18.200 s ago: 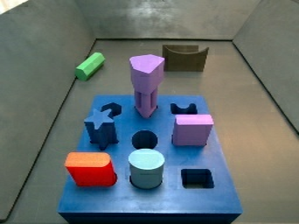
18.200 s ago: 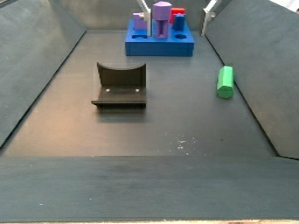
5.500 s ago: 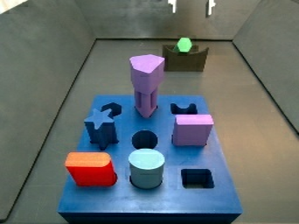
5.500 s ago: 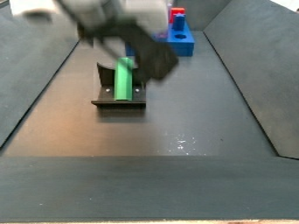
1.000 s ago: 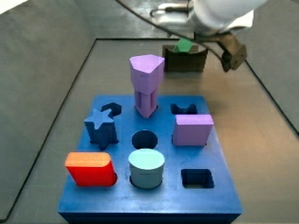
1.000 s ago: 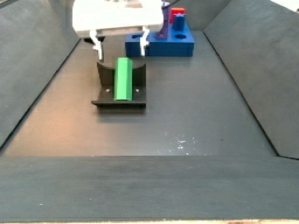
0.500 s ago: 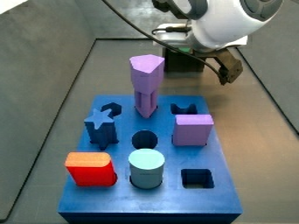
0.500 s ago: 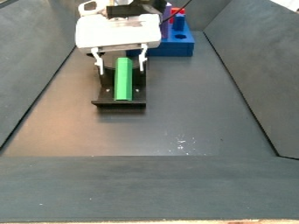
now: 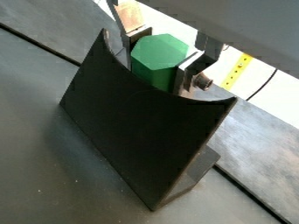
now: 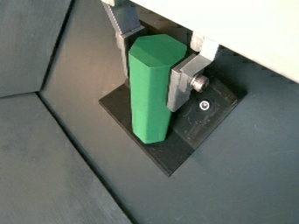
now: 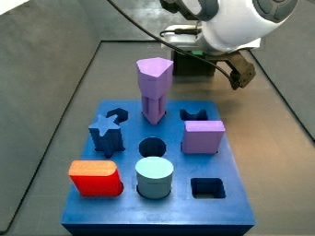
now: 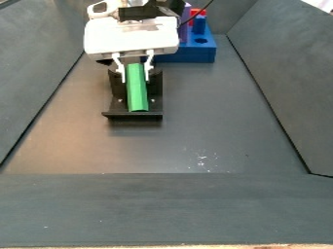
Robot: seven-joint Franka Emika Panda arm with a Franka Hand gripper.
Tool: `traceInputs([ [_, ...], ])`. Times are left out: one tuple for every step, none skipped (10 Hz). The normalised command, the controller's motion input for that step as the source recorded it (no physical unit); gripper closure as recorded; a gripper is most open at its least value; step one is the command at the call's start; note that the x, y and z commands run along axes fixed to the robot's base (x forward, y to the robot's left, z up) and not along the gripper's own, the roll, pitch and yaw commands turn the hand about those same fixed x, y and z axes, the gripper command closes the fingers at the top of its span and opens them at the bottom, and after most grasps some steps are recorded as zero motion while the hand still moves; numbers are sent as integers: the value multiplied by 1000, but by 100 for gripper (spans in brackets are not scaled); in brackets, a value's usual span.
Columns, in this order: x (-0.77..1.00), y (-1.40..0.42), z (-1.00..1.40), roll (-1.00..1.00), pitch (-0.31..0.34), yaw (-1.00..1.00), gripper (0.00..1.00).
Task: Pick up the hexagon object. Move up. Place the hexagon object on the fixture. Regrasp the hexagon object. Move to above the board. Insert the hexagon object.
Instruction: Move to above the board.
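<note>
My claw [image 12: 134, 64] has just closed in on the hexagon object [image 12: 135, 87], which lies between its fingers [image 10: 184, 77] in the fixture [image 12: 131, 105] directly below. It seems clenched on the bar, though contact is hard to confirm, so the regrasp looks nearly done and the lift toward the board [image 11: 160, 175] comes next.

A dark grey floor [image 12: 196, 146] lies between sloping grey walls [image 12: 37, 88], evenly lit.

Gripper [image 12: 132, 64] low at the far end, tilted well away from straight down, silver fingers [image 10: 187, 77] pressed against both sides of the hexagon object [image 10: 153, 87].
</note>
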Motion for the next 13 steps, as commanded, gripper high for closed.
traceInputs([
  [-217,-212,1000,-62,-100,18,100],
  [-214,-194,1000,-66,-107,15,100],
  [-210,-179,1000,-72,-94,12,100],
  [-200,-171,1000,-62,-77,-8,100],
  [-194,-160,1000,-50,-59,-27,100],
  [-187,-151,1000,-45,-36,-45,100],
  [-177,-138,1000,-43,-1,-61,100],
  [-170,-129,1000,-45,27,-65,100],
  [-156,-113,1000,-43,58,-58,100],
  [-148,-103,1000,-42,79,-46,100],
  [-141,-95,1000,-40,87,-31,100],
  [-127,-79,1000,-47,100,-6,100],
  [-122,-69,1000,-47,102,12,100],
])
